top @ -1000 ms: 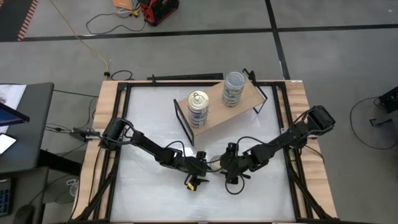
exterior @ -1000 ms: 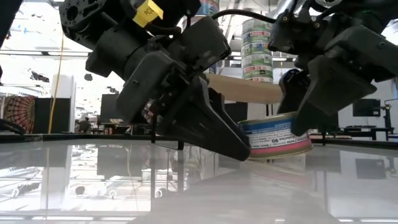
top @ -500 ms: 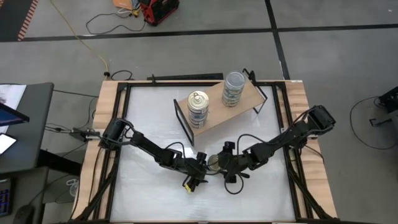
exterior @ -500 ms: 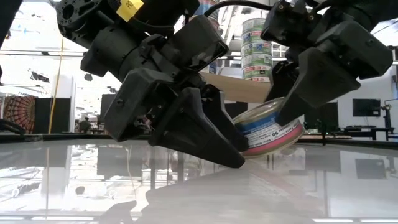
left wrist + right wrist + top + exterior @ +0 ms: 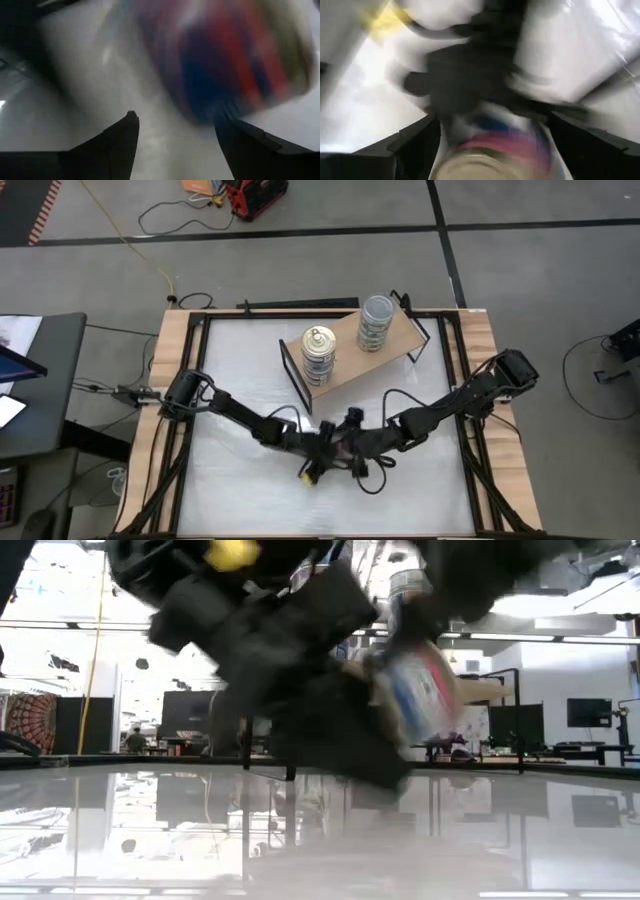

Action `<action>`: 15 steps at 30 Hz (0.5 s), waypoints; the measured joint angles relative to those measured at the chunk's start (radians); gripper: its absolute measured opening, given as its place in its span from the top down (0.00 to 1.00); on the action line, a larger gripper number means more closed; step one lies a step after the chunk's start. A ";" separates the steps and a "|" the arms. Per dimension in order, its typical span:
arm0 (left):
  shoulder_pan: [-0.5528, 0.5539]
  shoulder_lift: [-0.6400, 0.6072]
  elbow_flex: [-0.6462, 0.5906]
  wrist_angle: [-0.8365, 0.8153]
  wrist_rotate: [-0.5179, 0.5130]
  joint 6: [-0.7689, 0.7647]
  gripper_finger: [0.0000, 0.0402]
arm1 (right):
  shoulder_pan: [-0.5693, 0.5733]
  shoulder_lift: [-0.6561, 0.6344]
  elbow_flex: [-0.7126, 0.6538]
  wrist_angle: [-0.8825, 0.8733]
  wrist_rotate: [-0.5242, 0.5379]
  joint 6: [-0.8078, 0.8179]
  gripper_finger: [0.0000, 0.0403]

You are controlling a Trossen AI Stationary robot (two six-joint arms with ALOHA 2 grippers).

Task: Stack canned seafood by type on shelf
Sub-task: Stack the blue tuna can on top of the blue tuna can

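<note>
A round tin (image 5: 420, 690) with a blue and pink label and a gold lid hangs tilted above the table's near middle, between the fingers of my right gripper (image 5: 495, 131). In the high view, my right gripper (image 5: 348, 446) meets my left gripper (image 5: 326, 454) there. My left gripper (image 5: 175, 122) stands open, with the blurred tin (image 5: 225, 60) just beyond its fingertips. On the tan shelf (image 5: 346, 348) at the far middle stand two stacks of tins: one with a gold pull-tab top (image 5: 319, 352) and one with a grey top (image 5: 376, 322). My right gripper pinches the tin's round side wall (image 5: 540, 145) between its two fingers, one on each side. It comes slanting down from the table's right. The tin is lifted clear of the table and steeply tilted, its gold lid (image 5: 480, 167) toward the wrist. My left gripper: whether it touches the tin I cannot tell through the blur.
The shelf's black metal frame (image 5: 291, 370) stands just beyond the two grippers. Wooden rails (image 5: 172, 350) run along the table's left and right edges. White tabletop (image 5: 240, 490) lies bare toward the near left.
My right gripper has lifted the tin off the table and carried it toward the table's left, close against my left gripper. The tin, flat on the table a second ago, has tipped steeply onto a slant and hangs clear.
</note>
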 joint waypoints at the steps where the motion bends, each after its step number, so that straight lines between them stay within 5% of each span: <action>1: 0.002 -0.012 0.011 -0.017 -0.023 0.003 0.38 | 0.003 0.000 0.007 -0.024 -0.003 -0.018 0.03; 6: -0.001 -0.047 0.033 -0.138 -0.019 -0.028 0.38 | 0.002 -0.006 0.058 -0.118 0.021 -0.031 0.07; 15: -0.017 -0.116 0.019 -0.301 0.016 -0.043 0.38 | 0.036 -0.108 0.088 -0.542 0.055 0.262 0.18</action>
